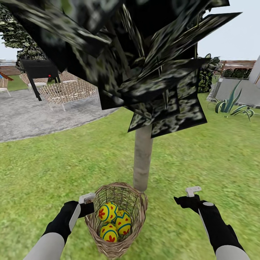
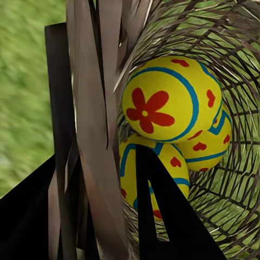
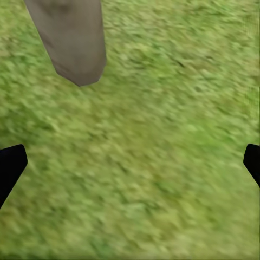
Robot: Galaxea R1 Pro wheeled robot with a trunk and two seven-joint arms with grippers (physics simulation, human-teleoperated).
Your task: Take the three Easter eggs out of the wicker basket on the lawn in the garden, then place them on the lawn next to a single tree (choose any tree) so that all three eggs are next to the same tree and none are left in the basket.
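Note:
The wicker basket (image 1: 94, 231) tilts its mouth toward me just in front of the tree's pale trunk (image 1: 143, 159). All three Easter eggs sit inside it: one with a red flower (image 1: 107, 211), one to its right (image 1: 123, 222) and one lower down (image 1: 109, 232). My left gripper (image 1: 88, 202) is shut on the basket's left rim. In the left wrist view one finger (image 2: 162, 216) is inside against the eggs (image 2: 162, 105) and the woven wall (image 2: 233, 65) curves behind them. My right gripper (image 1: 184, 196) hangs open over the lawn (image 1: 54, 162), right of the basket. The trunk's foot (image 3: 76, 38) is ahead of it.
The tree's dark blocky crown (image 1: 137, 54) hangs low over the upper view. A grey paved patio (image 1: 36, 115) with wicker chairs (image 1: 65, 92) and a black grill (image 1: 38, 70) lies at the far left. Spiky plants (image 1: 231, 104) and a grey wall stand far right.

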